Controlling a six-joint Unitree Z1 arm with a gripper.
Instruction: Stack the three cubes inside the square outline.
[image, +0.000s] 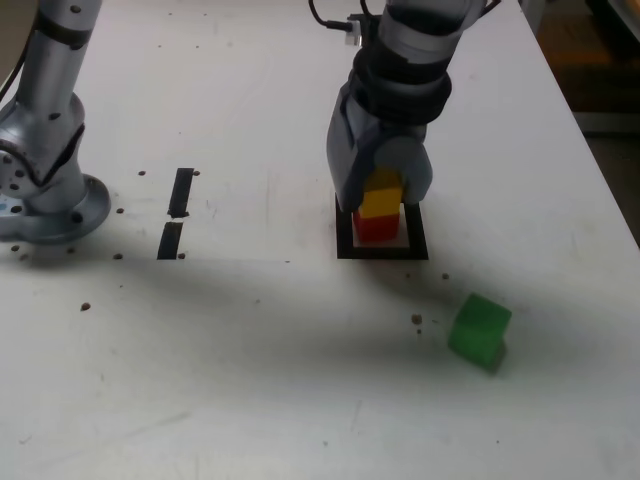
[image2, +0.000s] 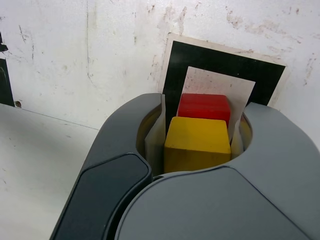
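The grey pincer (image: 381, 205) grips the small matte yellow cube (image: 381, 201), set on the matte red cube (image: 376, 227) inside the black-bordered square outline (image: 382, 249); the matte green cube (image: 479, 331) lies well apart on the white surface (image: 250, 340).

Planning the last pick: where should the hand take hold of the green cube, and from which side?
Come from above and close on two opposite flat side faces of the green cube. It lies alone on the table, apart from the square outline, with free space all round. It sits skewed in the exterior view, so probably turn the hand to match its faces.
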